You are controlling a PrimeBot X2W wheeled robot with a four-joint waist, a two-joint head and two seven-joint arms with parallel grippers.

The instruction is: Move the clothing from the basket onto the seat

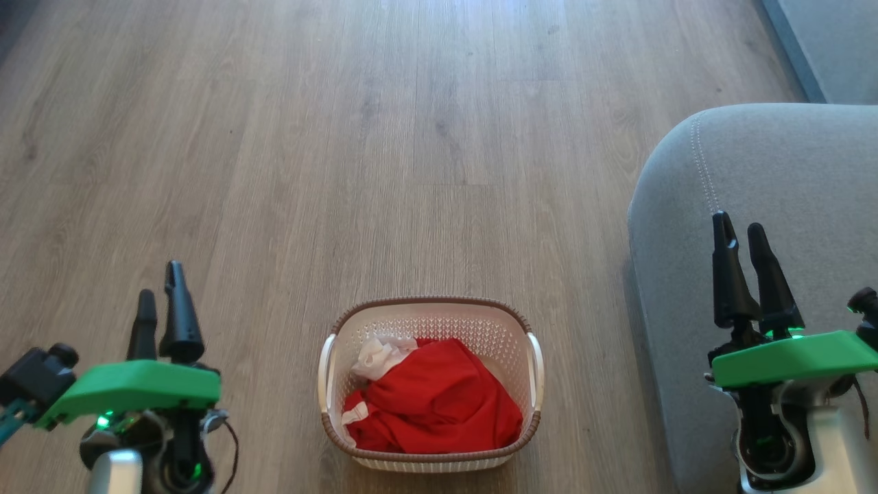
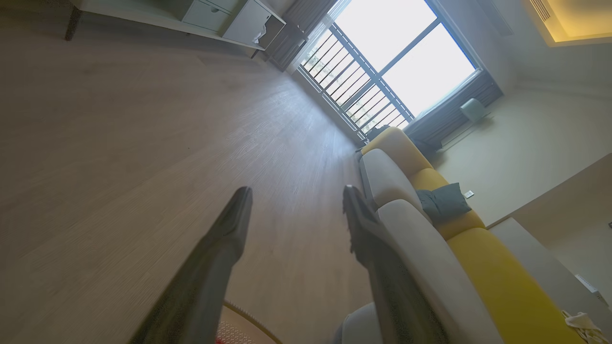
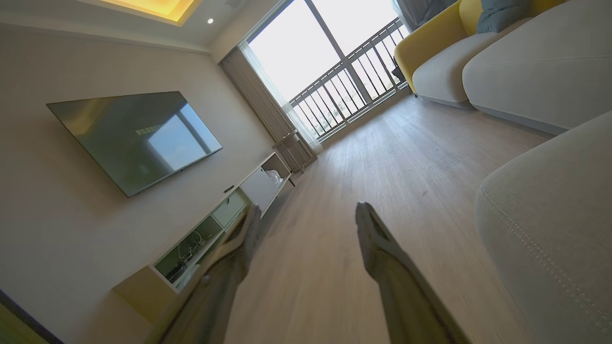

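Note:
Red clothing [image 1: 435,405] with white trim lies bunched in the cream basket [image 1: 429,319] on the wood floor, low in the middle of the head view. The grey seat [image 1: 775,165] fills the right side of that view. My left gripper [image 1: 159,281] hangs open over the floor left of the basket, holding nothing. My right gripper [image 1: 739,230] stands open above the seat's near part, also holding nothing. In the left wrist view my gripper [image 2: 296,193] points along the floor, the basket's rim [image 2: 248,317] at the bottom edge. The right wrist view has my gripper [image 3: 308,212] open beside the seat [image 3: 554,229].
Bare wood floor [image 1: 384,137] stretches ahead of the basket. A second grey cushion [image 1: 837,41] sits at the far right. A low white TV cabinet [image 3: 224,215] and wall screen [image 3: 134,136] line the opposite wall, with a balcony window [image 3: 325,62] beyond.

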